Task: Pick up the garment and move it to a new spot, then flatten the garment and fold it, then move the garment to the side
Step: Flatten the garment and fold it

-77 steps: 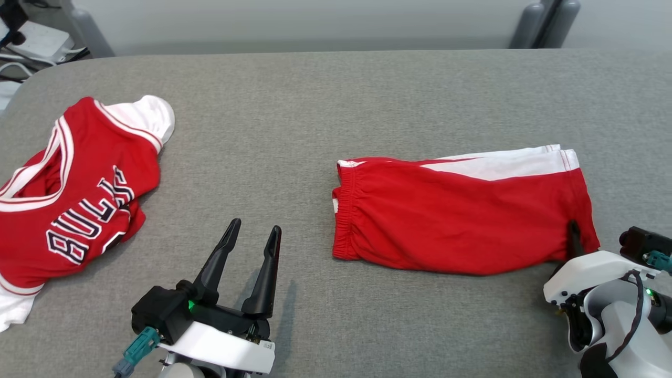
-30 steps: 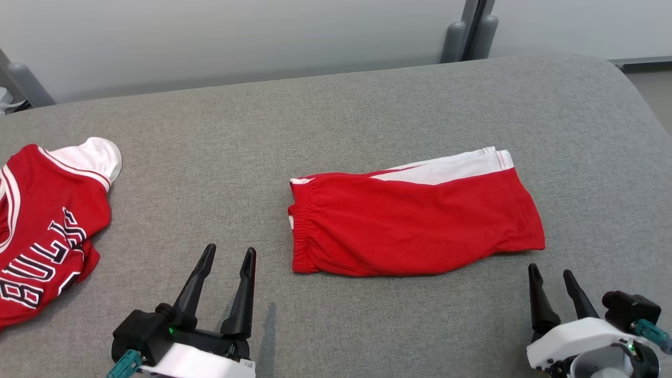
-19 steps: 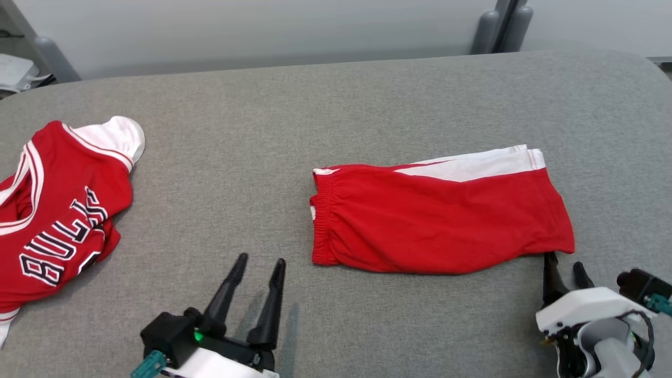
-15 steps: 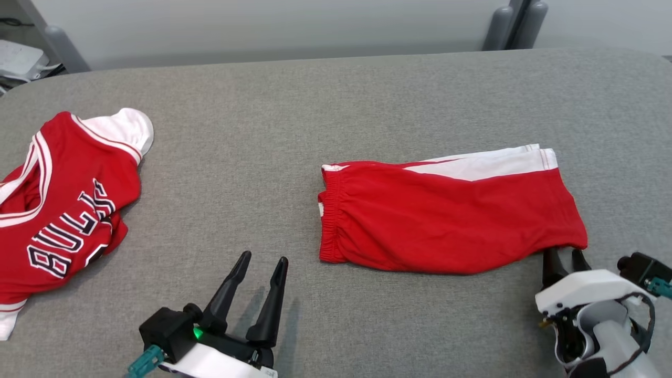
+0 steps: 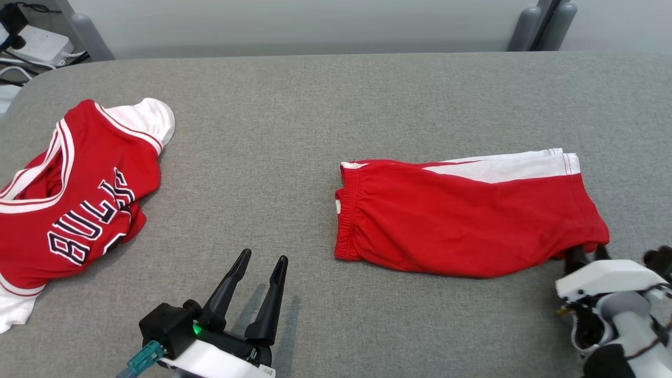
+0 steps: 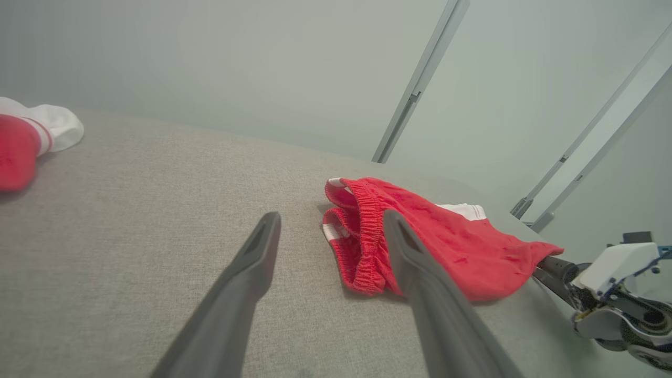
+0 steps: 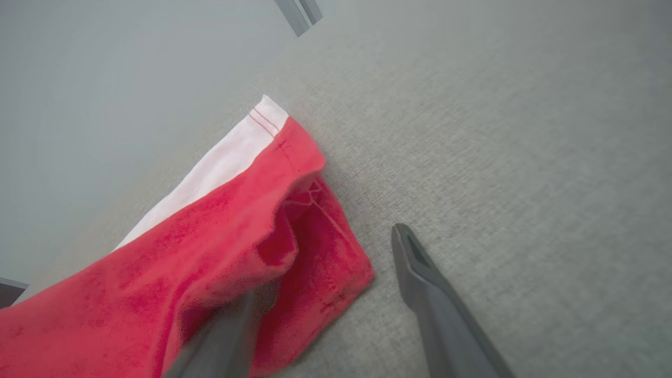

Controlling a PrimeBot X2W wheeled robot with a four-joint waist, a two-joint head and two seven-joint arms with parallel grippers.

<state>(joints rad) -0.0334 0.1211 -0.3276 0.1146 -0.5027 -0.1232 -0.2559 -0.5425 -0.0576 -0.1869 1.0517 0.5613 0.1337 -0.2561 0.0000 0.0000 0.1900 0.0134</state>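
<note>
The garment, red shorts with a white side stripe, lies folded flat on the grey table, waistband to the left. My right gripper is at the shorts' near right corner, open. In the right wrist view the shorts cover one finger, which has slid under the lifted hem, while the other finger rests over bare table beside the corner. My left gripper stands open and empty, near the front edge, left of the waistband. The right gripper also appears in the left wrist view, at the shorts' far end.
A red and white jersey with dark lettering lies crumpled at the table's left end; its edge is also in the left wrist view. Grey posts stand behind the table against a pale wall.
The head camera has swung back and forth. My right gripper has moved forward from short of the shorts to their near right corner, one finger slipping under the hem. The left gripper has drawn back a little.
</note>
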